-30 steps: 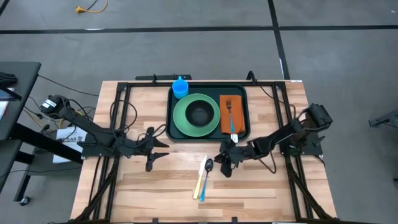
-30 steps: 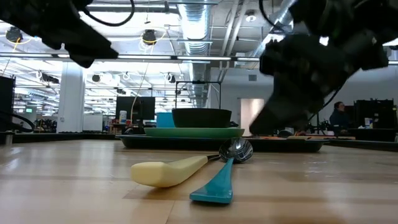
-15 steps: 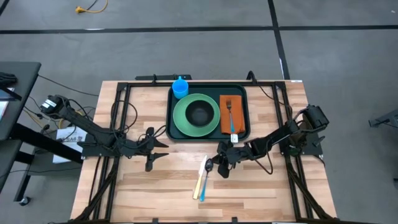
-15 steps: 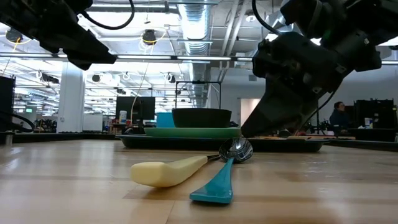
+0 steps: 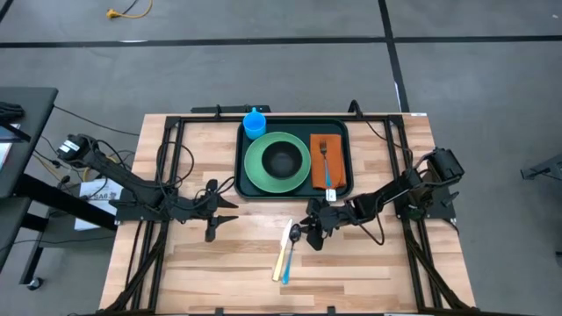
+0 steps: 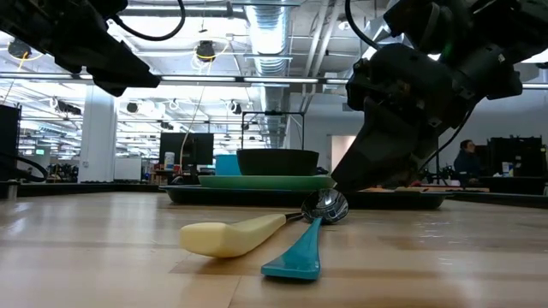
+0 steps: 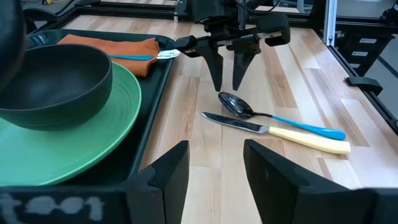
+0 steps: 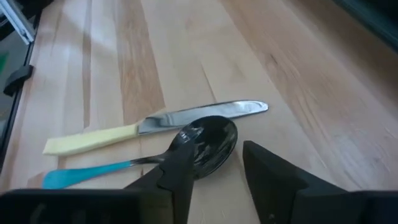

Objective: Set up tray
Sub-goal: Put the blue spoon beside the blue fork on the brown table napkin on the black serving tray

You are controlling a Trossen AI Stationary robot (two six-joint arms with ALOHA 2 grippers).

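Note:
The dark green tray holds a light-green plate with a dark bowl, a blue cup and an orange napkin with a fork on it. A spoon with a blue handle and a knife with a cream handle lie flat on the wood in front of the tray. My right gripper stands open just over the spoon's bowl, fingers slanting down; whether it touches, I cannot tell. My left gripper hovers open to the tray's left front.
The knife's blade lies right beside the spoon's bowl, and the two handles run close together toward the near edge. Bare wood spreads on the table's near left. Black frame rails run along both sides.
My right gripper has crept a little lower and toward the spoon's bowl. The spoon and knife lie where they were.

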